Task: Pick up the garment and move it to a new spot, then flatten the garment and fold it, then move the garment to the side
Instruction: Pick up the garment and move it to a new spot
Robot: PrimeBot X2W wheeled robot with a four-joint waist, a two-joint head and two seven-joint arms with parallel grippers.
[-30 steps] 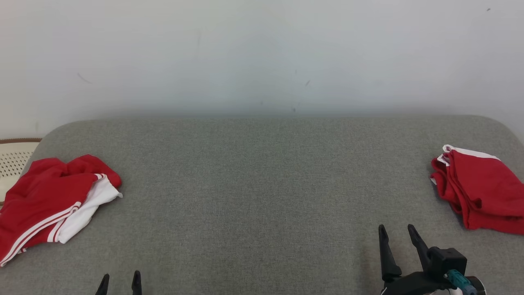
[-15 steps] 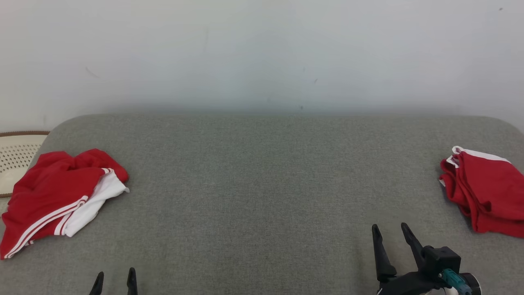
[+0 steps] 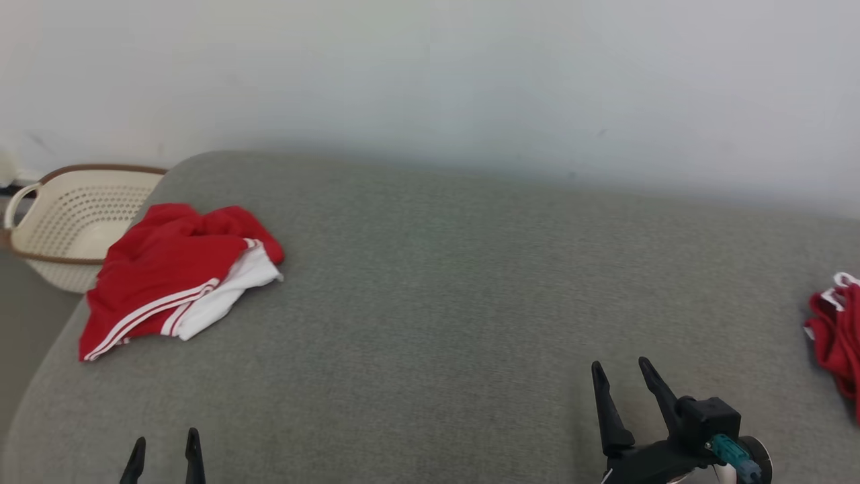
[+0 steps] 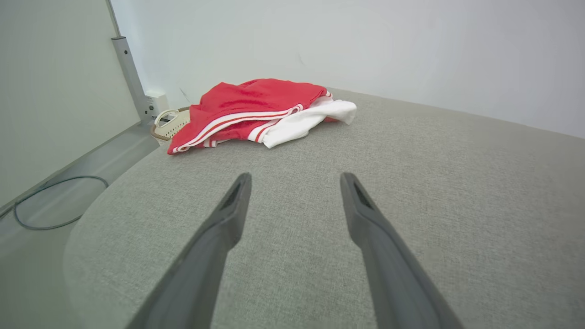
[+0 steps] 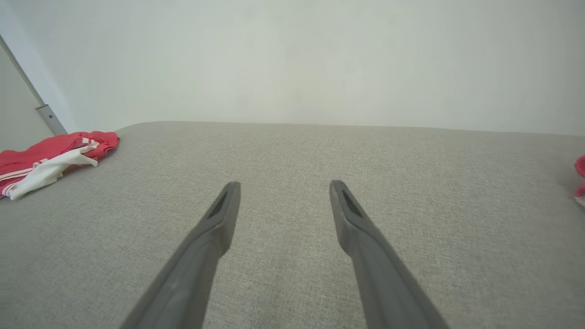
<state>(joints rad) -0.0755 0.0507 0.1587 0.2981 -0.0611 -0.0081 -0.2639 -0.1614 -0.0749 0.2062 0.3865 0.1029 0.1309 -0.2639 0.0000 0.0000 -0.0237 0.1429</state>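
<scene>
A crumpled red garment with white stripes and a white panel lies at the far left of the grey padded surface. The left wrist view shows this garment ahead of my left gripper, well apart from it. My left gripper is open and empty at the lower left. My right gripper stands open and empty at the lower right, hovering over bare fabric. The same garment sits far left in the right wrist view.
A second red garment lies folded at the right edge, seen as a sliver in the right wrist view. A cream perforated basket stands beyond the surface's left end. A cable lies on the floor at left.
The head camera has turned left, so the whole picture has shifted right and the basket shows more. Both grippers stay open and nothing on the surface has moved.
</scene>
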